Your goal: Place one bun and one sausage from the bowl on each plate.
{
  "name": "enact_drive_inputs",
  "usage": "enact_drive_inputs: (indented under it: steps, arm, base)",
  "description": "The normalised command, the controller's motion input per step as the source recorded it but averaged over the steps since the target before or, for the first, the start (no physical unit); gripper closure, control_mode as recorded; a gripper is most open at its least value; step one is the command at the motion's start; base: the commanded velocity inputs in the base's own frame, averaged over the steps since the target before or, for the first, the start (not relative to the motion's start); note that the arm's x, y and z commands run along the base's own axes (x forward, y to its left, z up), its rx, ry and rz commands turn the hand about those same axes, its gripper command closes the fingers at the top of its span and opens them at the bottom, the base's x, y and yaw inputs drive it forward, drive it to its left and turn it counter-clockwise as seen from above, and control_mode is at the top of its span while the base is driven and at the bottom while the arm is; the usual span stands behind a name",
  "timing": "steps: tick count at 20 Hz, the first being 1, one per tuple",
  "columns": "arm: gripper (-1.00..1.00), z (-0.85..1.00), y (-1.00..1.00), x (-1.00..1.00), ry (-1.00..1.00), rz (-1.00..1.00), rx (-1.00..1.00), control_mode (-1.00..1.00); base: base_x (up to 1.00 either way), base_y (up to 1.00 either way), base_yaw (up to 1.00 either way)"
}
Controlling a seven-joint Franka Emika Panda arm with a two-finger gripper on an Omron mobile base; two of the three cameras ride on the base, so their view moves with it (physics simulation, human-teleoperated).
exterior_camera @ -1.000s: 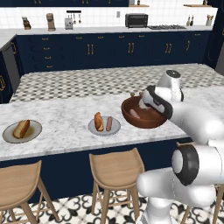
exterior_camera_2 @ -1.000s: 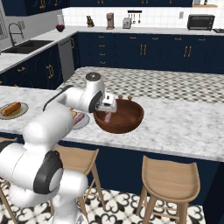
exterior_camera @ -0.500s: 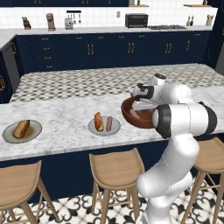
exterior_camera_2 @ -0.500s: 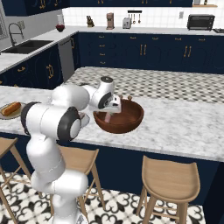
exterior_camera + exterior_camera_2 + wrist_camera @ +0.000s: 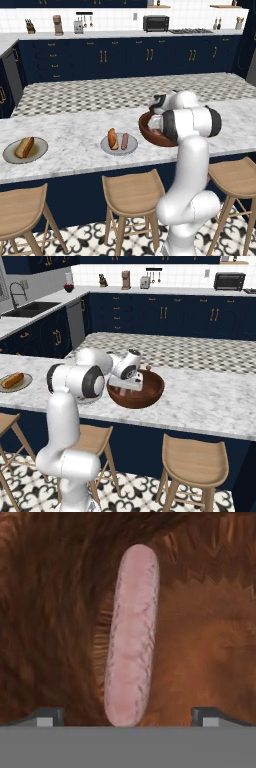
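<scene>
**K:** Sausage (image 5: 131,637), pale pink, long and smooth, lies on the floor of the deep reddish-brown wooden bowl (image 5: 148,134). In the hand view its long axis runs bottom to top, leaning slightly right at the far end. Near end sits between the two dark fingertips.

**M:** Gripper (image 5: 127,716) state?

**K:** Jaws spread wide, nothing in them. One tip on each side of the near end, neither touching it. The gap crosses the long axis, so I read it as lined up to close across the narrow width.

**M:** Where's the bowl?

**K:** On the marble worktop (image 5: 75,137), near the front edge, towards the right end in the left base view. The hand is down inside it.

**M:** Plates?

**K:** Light grey round plate (image 5: 119,145) just left of the bowl carries a tan bun and a reddish sausage side by side. Grey-rimmed plate with olive-brown centre (image 5: 25,150), well apart at the left end, holds what looks like a bun only.

**M:** So this one goes to the far plate?

**K:** My guess, yes. Grip is off-centre, near one end, so it may swing when lifted.
</scene>
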Motion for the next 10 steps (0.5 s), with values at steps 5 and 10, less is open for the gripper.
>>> enact_drive_inputs:
  steps: [5, 10]
  arm:
    - [-1.0, -0.37, 0.0, 0.65, 0.11, 0.0, 0.01, -1.0]
    - [1.0, -0.35, 0.17, 0.24, 0.02, -0.05, -0.05, -1.0]
  base:
    - [0.0, 0.0, 0.0]
    - [0.0, 0.0, 0.0]
